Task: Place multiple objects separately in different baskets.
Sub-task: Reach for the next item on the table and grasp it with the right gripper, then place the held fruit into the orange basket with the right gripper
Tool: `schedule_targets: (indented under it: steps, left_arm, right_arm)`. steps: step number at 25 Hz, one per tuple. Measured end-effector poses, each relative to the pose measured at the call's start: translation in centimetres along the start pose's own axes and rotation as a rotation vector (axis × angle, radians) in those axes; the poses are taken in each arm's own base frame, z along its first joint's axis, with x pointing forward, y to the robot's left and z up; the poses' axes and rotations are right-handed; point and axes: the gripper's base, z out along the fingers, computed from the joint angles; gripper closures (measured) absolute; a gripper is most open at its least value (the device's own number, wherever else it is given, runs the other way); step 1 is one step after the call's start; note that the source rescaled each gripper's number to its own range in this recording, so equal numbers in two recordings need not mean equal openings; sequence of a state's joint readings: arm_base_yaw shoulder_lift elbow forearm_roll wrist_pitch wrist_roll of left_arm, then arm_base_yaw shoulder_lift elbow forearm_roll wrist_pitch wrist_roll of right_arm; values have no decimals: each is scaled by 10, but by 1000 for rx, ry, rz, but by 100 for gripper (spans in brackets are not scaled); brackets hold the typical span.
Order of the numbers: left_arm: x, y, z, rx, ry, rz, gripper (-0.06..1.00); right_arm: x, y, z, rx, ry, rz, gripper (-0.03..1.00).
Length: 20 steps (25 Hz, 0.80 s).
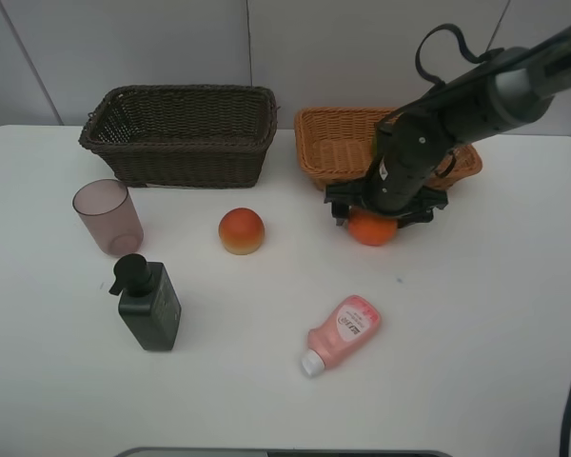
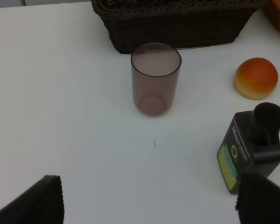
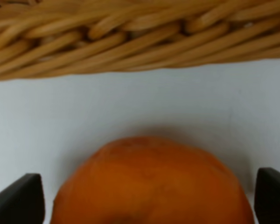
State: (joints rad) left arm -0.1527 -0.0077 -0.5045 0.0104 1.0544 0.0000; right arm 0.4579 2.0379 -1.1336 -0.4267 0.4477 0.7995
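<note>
The right gripper (image 3: 148, 200) has its jaws spread wide, one dark fingertip on either side of the orange (image 3: 151, 179). A thin strip of table shows between the fruit and one fingertip, so it is not clamped. The left gripper (image 2: 148, 200) also has its jaws wide, with only bare table (image 2: 74, 116) between them.

Counted, there are two wicker baskets, one orange, one red-yellow peach-like fruit (image 1: 241, 230), one translucent pinkish cup (image 1: 108, 217), one black pump bottle (image 1: 149, 305) and one pink white-capped tube (image 1: 343, 331).

The dark brown basket (image 1: 176, 162) stands at the back left and the light orange-tan basket (image 1: 328, 157) beside it to the right. The right arm reaches over the tan basket's front right part and hides it. The cup stands upright in front of the dark basket, with the bottle upright just nearer than the cup. The peach-like fruit sits between the cup and the orange, and the tube lies flat, well apart from them.

The orange rests on the table just outside the tan basket's front wall, centred between the right fingertips.
</note>
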Motion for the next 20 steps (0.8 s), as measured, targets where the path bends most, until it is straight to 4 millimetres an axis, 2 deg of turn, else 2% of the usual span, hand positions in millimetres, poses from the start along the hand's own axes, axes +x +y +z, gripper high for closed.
schedule_targets:
  steps: [1, 2, 3, 4, 20]
  left_arm:
    - [0, 0, 0, 0, 0, 0, -1]
    - [0, 0, 0, 0, 0, 0, -1]
    - [0, 0, 0, 0, 0, 0, -1]
    - [0, 0, 0, 0, 0, 0, -1]
    - [0, 0, 0, 0, 0, 0, -1]
  right_arm:
    - [0, 0, 0, 0, 0, 0, 8]
    - [0, 0, 0, 2, 2, 0, 20]
    - [0, 0, 0, 3, 3, 0, 35]
    - [1, 0, 1, 3, 4, -1, 45]
    - [2, 0, 4, 8, 14, -2, 45]
